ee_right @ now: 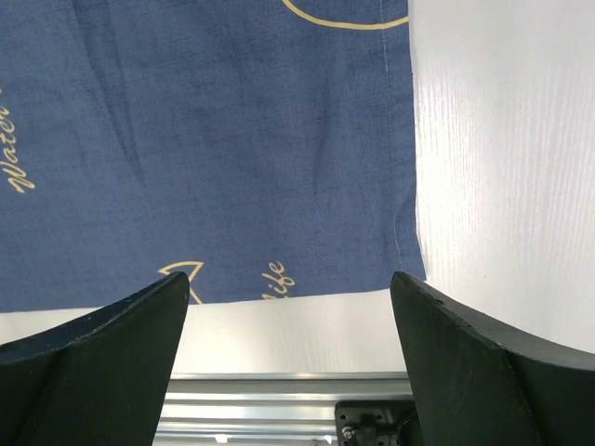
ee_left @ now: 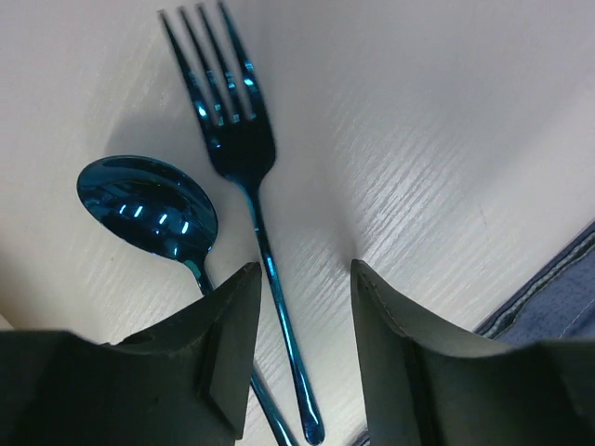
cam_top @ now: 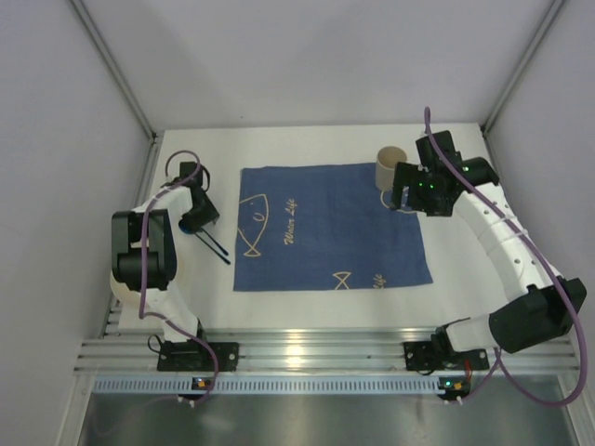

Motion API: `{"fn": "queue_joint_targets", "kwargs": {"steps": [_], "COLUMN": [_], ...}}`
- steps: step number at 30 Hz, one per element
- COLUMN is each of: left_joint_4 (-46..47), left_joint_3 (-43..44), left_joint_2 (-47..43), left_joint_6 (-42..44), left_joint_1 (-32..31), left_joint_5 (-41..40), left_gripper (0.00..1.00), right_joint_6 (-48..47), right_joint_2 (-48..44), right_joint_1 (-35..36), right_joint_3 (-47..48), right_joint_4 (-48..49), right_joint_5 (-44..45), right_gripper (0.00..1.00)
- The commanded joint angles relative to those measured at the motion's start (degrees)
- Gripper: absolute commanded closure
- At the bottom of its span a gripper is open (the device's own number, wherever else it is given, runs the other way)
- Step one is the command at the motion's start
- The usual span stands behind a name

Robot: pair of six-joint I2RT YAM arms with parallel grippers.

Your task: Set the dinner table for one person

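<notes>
Counting one fork (ee_left: 239, 149) | one spoon (ee_left: 147, 204) | one cup (cam_top: 390, 165) | left pincer (ee_left: 305, 268) half spread, right pincer (ee_right: 288, 279) spread

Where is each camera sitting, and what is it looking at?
Top view: above and behind the robot, looking down at the dinner table, placemat and cup; the left arm and right arm show.
Left wrist: on the left arm, looking down at the fork and spoon on the table; the left hand shows, half open.
Right wrist: on the right arm, looking down at the placemat's corner and the rail; the right hand shows, open.
Shared: the placemat appears in all three views.
</notes>
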Motion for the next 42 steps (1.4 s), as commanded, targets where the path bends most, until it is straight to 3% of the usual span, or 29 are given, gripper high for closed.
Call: {"fn": "queue_joint_targets", "kwargs": {"steps": [1,3,7,8,9,16,22,25,29,33,38,39,42], "left_joint_4": [4.5,5.2,5.9,6.2,6.2,5.1,1.2,0.6,0.5,0.2,1.6,1.9,1.8], "left_joint_3": [-1.8,-1.9,-1.7,-1.7,-1.7,-0.4,5.3,6.8,8.5,10.9,10.5,10.5,10.3], "left_joint_2": [3.0,3.8,6.0,6.4,6.9,3.1,-4.1,-7.3,-9.8,-7.4,-2.1,2.2,4.0], "left_joint_6": [-0.6,-0.6,0.0,0.2,0.9,6.2,8.8,9.2,9.7,9.8,8.9,8.2,7.2], "left_joint_1": [0.2,0.2,0.4,0.4,0.3,0.3,-0.5,-2.2,-9.5,-15.2,-22.2,-23.3,-23.5], "left_joint_5": [0.2,0.3,0.4,0.5,0.1,-3.0,0.0,3.1,4.4,8.2,7.2,6.6,5.6], "left_gripper": [0.52,0.57,0.77,0.92,1.00,1.00,1.00,1.00,1.00,1.00,1.00,1.00,1.00], "right_joint_6": [-1.0,-0.9,-0.5,-0.4,-0.3,0.2,-0.4,-0.4,-0.4,-0.6,-0.8,-1.2,-1.4], "right_joint_2": [0.7,1.0,1.5,1.5,1.6,2.5,2.4,2.1,1.3,-1.1,-4.7,-6.2,-7.6], "right_joint_1": [0.3,0.3,0.3,0.3,0.3,0.3,0.3,0.4,0.3,0.3,0.3,0.3,0.3], "right_joint_3": [2.1,2.1,1.7,1.7,1.7,2.1,3.0,2.8,1.0,-2.0,-5.7,-6.7,-7.5], "right_joint_4": [-0.6,-1.0,-1.2,-1.3,-1.3,-1.1,0.2,1.2,1.9,2.8,2.5,2.0,1.4], "right_joint_5": [1.4,1.5,1.5,1.6,1.5,1.4,0.9,0.2,-1.1,-1.2,-1.3,-1.2,-0.7], "right_gripper": [0.10,0.10,0.10,0.10,0.10,0.10,0.11,0.11,0.11,0.11,0.11,0.11,0.11]}}
